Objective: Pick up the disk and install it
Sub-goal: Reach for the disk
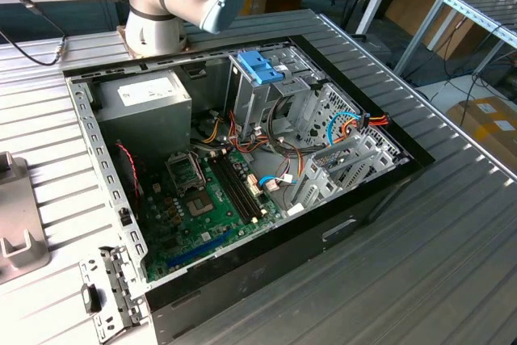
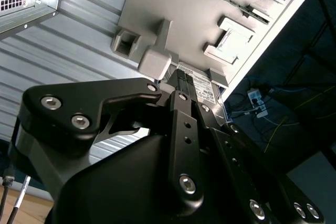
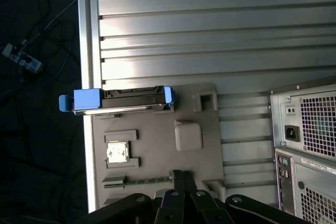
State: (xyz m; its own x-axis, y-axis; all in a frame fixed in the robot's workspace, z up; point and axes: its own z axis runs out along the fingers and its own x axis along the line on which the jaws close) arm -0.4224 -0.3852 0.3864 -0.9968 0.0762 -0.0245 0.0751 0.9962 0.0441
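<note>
— Second wrist view puts the claw (image 2: 189,98) nearest to me, poised over the grey plate (image 2: 173,14). It is clenched shut, but it is not on the disk.

— Where is the disk, then?

— In the first wrist view the disk (image 3: 131,99) stands on its long edge in a slot of that plate, well apart from the claw (image 3: 182,176), with a raised grey block (image 3: 188,135) between the two. The plate lies along an edge of the worktop (image 3: 210,35), and one blue rail (image 3: 86,99) juts out past that edge.

— What could go wrong?

— I judge the disk top-heavy on so narrow a footing. An off-centre touch could tip it out of the slot, and on that side it has nothing under it. A low approach might also clip the block.

— Any writing?

— A white label (image 2: 202,83) sits just beyond the claw in the second wrist view. I cannot read it or say what it belongs to. Farther off, in the exterior view, the power supply (image 1: 145,107) inside the open computer case (image 1: 266,272) carries a pale sticker I cannot read either.
</note>
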